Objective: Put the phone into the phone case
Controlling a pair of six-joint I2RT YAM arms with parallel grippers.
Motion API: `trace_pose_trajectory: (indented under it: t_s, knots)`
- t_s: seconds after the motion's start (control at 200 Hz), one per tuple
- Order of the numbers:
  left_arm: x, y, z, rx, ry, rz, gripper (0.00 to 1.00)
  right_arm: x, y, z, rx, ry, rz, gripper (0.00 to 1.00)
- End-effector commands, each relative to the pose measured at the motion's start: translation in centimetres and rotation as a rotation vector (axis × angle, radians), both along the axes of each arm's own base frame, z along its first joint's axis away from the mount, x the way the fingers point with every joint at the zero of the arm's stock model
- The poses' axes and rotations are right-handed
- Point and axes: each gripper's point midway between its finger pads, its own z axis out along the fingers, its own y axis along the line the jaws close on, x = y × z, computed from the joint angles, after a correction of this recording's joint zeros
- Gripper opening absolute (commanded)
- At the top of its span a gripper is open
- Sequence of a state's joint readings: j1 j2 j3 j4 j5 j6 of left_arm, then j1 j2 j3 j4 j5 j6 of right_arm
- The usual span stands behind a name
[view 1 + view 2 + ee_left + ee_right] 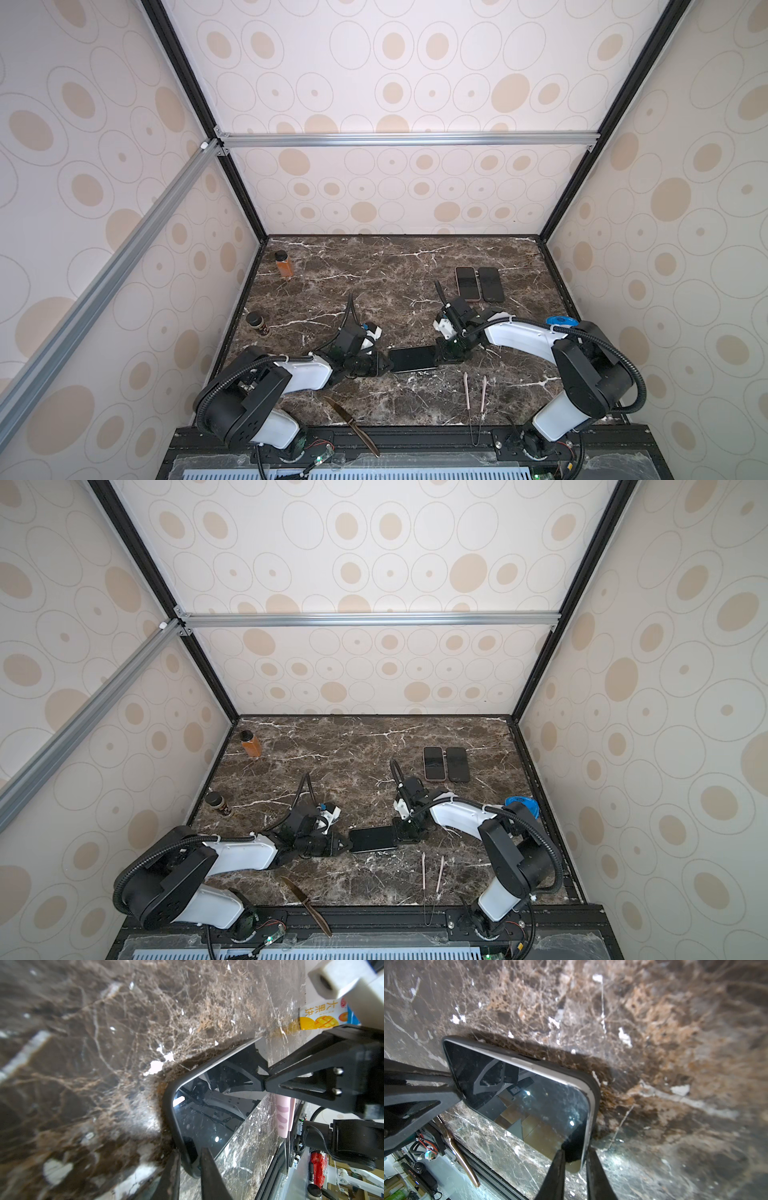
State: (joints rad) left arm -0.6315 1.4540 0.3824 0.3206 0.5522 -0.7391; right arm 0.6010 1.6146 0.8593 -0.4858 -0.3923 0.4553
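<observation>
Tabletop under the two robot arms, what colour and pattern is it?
The tabletop is dark brown marble with white and tan veins, clearest in a top view.

Two matching arms stand at the front edge of the table [374, 266]. Left arm [299, 374] and right arm [519, 336] both wear glossy white shells between chunky black joints, with a ribbed black cable [532, 322] trailing each. Up close, the right gripper [266, 1077] has matte black triangular fingers [301, 1076] with cut-outs, two silver screws [338, 1071] and a white block [340, 978].
</observation>
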Motion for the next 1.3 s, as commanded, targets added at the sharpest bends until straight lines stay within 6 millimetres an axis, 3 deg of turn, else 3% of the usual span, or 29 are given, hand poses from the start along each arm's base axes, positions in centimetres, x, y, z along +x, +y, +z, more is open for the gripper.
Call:
trace_pose_trajectory:
  t_s: [0.0, 0.805, 1.01, 1.295]
  knots:
    - [-0.5, 0.7, -1.5, 0.093, 0.019, -0.024, 0.19, -1.8, 1.0, -1.2, 0.017, 0.054, 0.049, 0.19]
    - [-1.0, 1.4, -2.7, 0.143, 0.038, -0.033, 0.19, -2.1, -1.0, 1.0, -0.07, 0.013, 0.056, 0.18]
    - [-1.1, 1.4, -2.7, 0.142, 0.038, -0.04, 0.19, -2.3, -1.2, 0.5, -0.081, 0.022, 0.05, 0.18]
    - [-1.3, 1.6, -2.6, 0.144, 0.037, -0.041, 0.21, -2.0, -1.7, 1.0, -0.097, -0.01, 0.025, 0.24]
